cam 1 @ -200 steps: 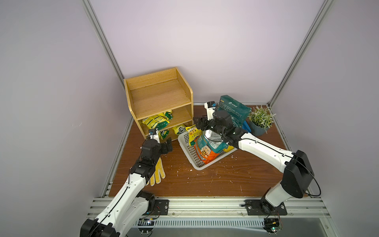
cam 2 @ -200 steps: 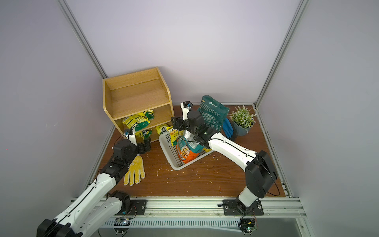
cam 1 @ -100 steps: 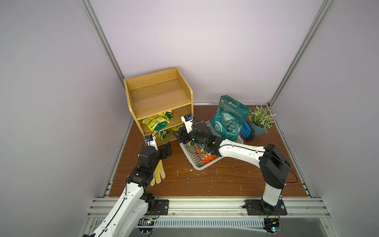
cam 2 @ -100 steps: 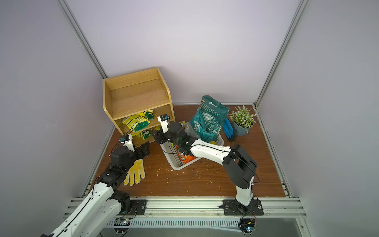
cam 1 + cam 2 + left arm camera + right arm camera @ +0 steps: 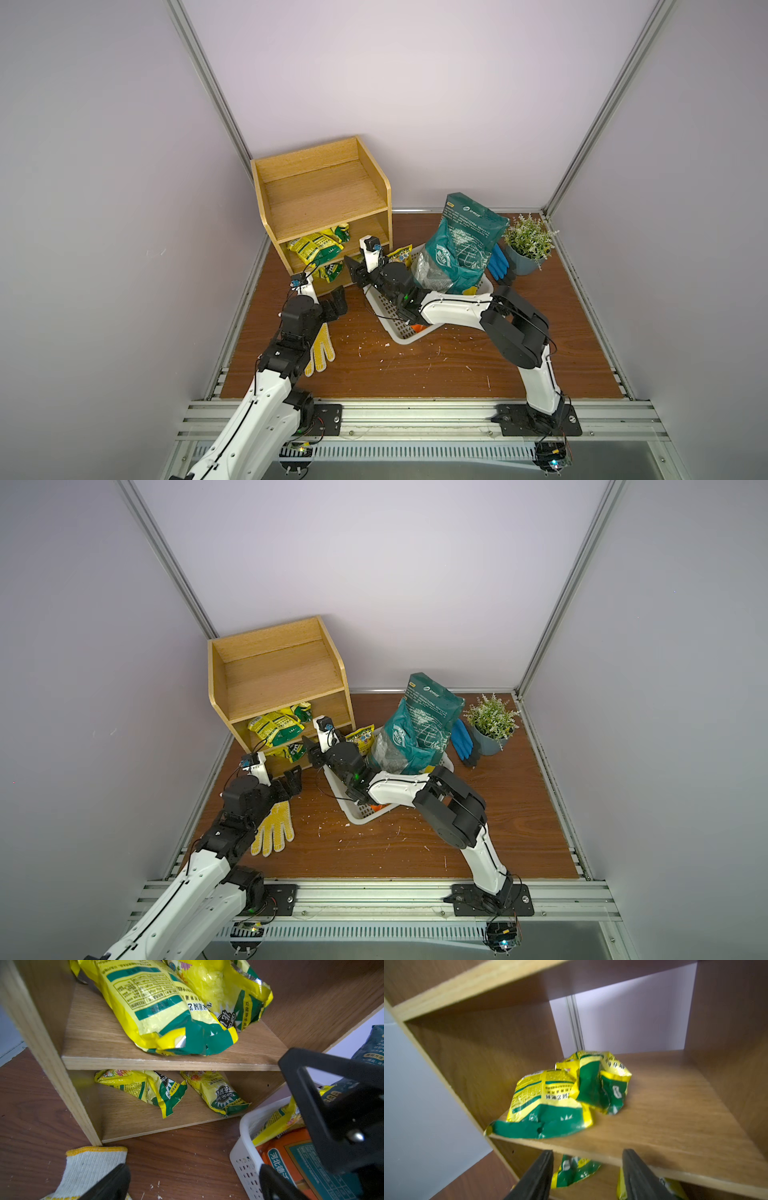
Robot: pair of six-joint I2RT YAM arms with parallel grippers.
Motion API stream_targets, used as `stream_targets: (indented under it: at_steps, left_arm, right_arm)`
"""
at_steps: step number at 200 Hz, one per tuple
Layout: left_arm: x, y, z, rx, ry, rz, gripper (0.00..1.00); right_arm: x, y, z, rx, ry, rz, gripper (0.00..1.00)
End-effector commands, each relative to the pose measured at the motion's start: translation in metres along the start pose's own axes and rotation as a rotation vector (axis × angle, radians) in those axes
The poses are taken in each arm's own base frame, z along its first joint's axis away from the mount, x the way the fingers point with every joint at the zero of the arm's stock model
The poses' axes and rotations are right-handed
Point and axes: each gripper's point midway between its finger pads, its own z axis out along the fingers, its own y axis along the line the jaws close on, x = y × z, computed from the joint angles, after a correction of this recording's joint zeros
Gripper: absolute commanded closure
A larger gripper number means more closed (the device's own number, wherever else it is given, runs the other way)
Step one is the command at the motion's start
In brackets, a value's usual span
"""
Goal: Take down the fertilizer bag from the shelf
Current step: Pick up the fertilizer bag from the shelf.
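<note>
Nearest, the yellow glove (image 5: pixel 320 353) lies on the worktop beside the left pincer (image 5: pixel 338 299), which is spread fully and holds nothing. Beyond the white basket (image 5: pixel 392 334), the right pincer (image 5: pixel 588 1152) hovers at the front edge of the shelf's (image 5: pixel 320 195) middle tier, half-spread and empty. It is aimed at the yellow-green fertilizer bag (image 5: pixel 550 1105) lying there, a second crumpled bag touching behind it. Likely risks: a finger catching the board edge, or a pinch slipping off the slick foil and dragging both bags out.
</note>
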Motion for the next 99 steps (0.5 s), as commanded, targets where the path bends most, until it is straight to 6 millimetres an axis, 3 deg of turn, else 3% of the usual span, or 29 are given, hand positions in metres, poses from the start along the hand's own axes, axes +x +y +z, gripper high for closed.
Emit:
stream_targets:
  at_steps: [1,76,99]
  left_arm:
    - [-0.006,0.003,0.000,-0.003,-0.030,-0.020,0.00]
    - [-0.007,0.004,0.001,0.001,-0.032,-0.028,0.00]
    - [-0.008,0.004,0.000,0.001,-0.037,-0.029,0.00]
  right_arm:
    - [-0.051,0.005,0.007,0.006,-0.172,0.001,0.41]
    - [-0.043,0.012,0.048,0.020,-0.179,-0.038,0.41]
    - [-0.038,0.004,0.058,0.056,-0.178,-0.036,0.47]
